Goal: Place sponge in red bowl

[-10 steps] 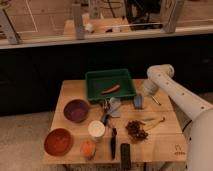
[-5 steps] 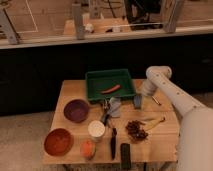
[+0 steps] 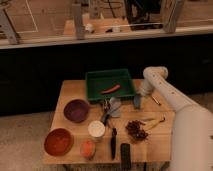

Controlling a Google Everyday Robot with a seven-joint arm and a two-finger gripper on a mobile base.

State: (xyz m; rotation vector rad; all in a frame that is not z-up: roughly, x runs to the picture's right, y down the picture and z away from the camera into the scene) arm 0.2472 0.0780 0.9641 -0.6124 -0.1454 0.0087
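The red bowl (image 3: 58, 141) stands at the front left corner of the wooden table (image 3: 75, 90). A pale blue-grey soft piece (image 3: 115, 107), possibly the sponge, lies at the table's middle, just in front of the green tray (image 3: 95, 80). My gripper (image 3: 136, 101) hangs from the white arm (image 3: 165, 92) at the tray's front right corner. It is low over the table, a little to the right of the blue-grey piece and far from the red bowl.
A red chili (image 3: 110, 89) lies in the green tray. A purple bowl (image 3: 76, 110), a white cup (image 3: 96, 129), an orange round object (image 3: 87, 148), dark utensils (image 3: 113, 142), a dark brown cluster (image 3: 136, 130) and a yellow-handled tool (image 3: 155, 122) sit on the table.
My arm has moved down, lowering the gripper near the tray's front right corner. The objects on the table have not moved.
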